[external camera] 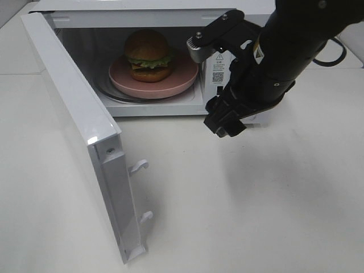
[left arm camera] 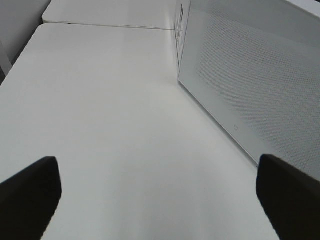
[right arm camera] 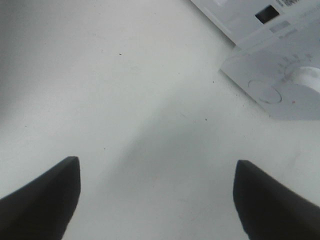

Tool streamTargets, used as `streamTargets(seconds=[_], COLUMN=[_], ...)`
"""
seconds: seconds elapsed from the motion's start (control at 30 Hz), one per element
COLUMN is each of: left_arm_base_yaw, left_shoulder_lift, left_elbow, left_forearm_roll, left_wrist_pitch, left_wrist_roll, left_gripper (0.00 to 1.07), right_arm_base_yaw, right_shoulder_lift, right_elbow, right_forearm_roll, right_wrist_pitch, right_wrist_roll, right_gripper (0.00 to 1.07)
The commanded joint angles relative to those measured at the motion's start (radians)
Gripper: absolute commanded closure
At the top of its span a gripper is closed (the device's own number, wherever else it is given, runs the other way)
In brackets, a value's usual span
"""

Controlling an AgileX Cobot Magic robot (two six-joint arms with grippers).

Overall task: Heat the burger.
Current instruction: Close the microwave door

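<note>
Burger (external camera: 148, 56), domed golden bun over frilly lettuce, sits on a round pink plate (external camera: 122, 79) inside the white microwave (external camera: 159, 108), beyond and left of the spread, empty right claw (external camera: 226, 122), the left claw (left arm camera: 157, 167) spread too.

A plain white worktop (external camera: 256, 216) fills nearly the whole scene. It is matte and smooth, with a few tiny dark specks (right arm camera: 120, 54) that show close up in the right wrist view. Along its far edge a thin dark gap (left arm camera: 110, 25) separates it from a second white table (left arm camera: 100, 11) set up against it behind. The worktop's far left corner is rounded. Beyond its left edge lies a dull grey area (left arm camera: 17, 30); whether this is wall or floor cannot be told. The light is even and diffuse, leaving only a soft grey shadow (external camera: 267, 170) on the worktop right of the middle.
</note>
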Motion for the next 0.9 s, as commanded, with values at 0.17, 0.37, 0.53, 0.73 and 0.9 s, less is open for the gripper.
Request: streamTargets(seconds=[0.17,0.37,0.53,0.73,0.9], left_arm_base_yaw=[-0.004,-0.004,-0.004,-0.004,-0.004], left_shoulder_lift=[-0.022,-0.022,-0.022,-0.022,-0.022], left_elbow=[0.002,0.002,0.002,0.002,0.002], left_forearm_roll=[-0.002,-0.002,-0.002,-0.002,-0.002], left_wrist_pitch=[-0.008,-0.008,-0.008,-0.008,-0.008], left_wrist_roll=[0.000,0.000,0.000,0.000,0.000], left_gripper=[0.08,0.08,0.08,0.08,0.08], right_arm_base_yaw=[-0.041,-0.046,-0.046,-0.046,-0.046], right_shoulder_lift=[-0.080,-0.140,-0.198,-0.286,-0.375], right_elbow=[0.001,0.022,0.086,0.169,0.243], right_forearm_roll=[0.036,0.046,0.045,0.045,0.044], right_wrist_pitch=[0.119,0.231,0.249,0.249,0.257], right_wrist_roll=[0.056,0.056,0.057,0.071,0.089], right_gripper=[0.30,0.31,0.31,0.31,0.31])
